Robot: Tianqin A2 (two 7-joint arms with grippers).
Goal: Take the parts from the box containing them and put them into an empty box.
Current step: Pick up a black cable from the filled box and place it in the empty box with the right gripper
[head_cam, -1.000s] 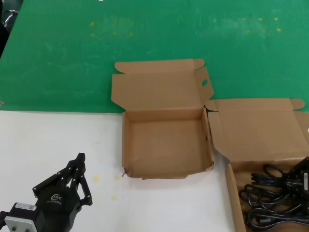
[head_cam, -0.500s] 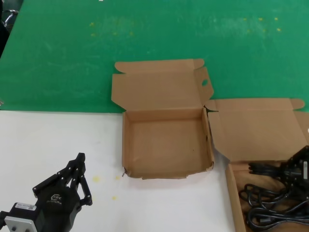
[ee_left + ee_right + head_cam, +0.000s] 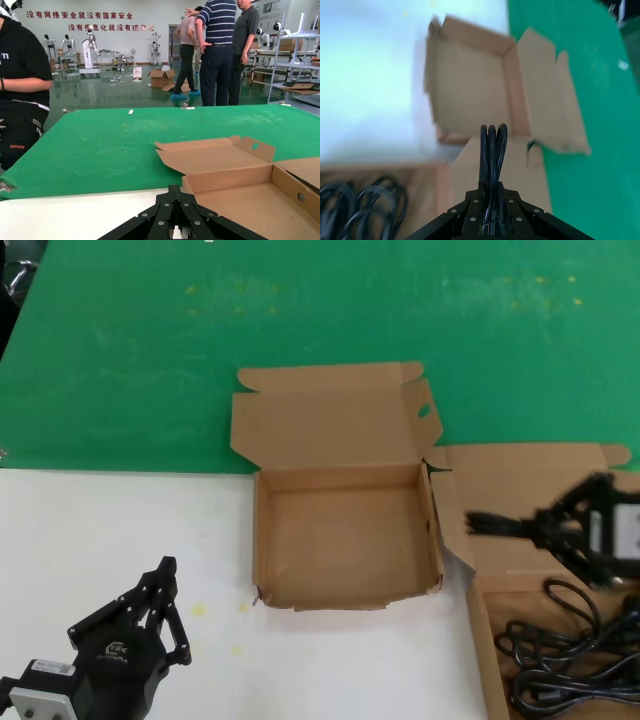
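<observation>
1. Head view shows the right tool (image 3: 535, 530) raised over the open lid of the shallow brown cardboard box holding black cords (image 3: 482, 620), clenched on a black coiled power cord (image 3: 500, 526) whose loops stick out past its fingertips toward the empty box.
2. From the right wrist, that cord (image 3: 492, 150) runs straight out between the closed fingers (image 3: 470, 202) in three narrow loops.
3. More black cords (image 3: 560, 660) lie in a tangle inside the full box, below the right tool.
4. An empty square brown cardboard box with a round hole in its lid flap (image 3: 345, 535) sits just left of it, lid open.
5. Over on the white surface (image 3: 100, 540), the left tool (image 3: 165, 585) rests well apart from both boxes; I cannot tell its grip.
</observation>
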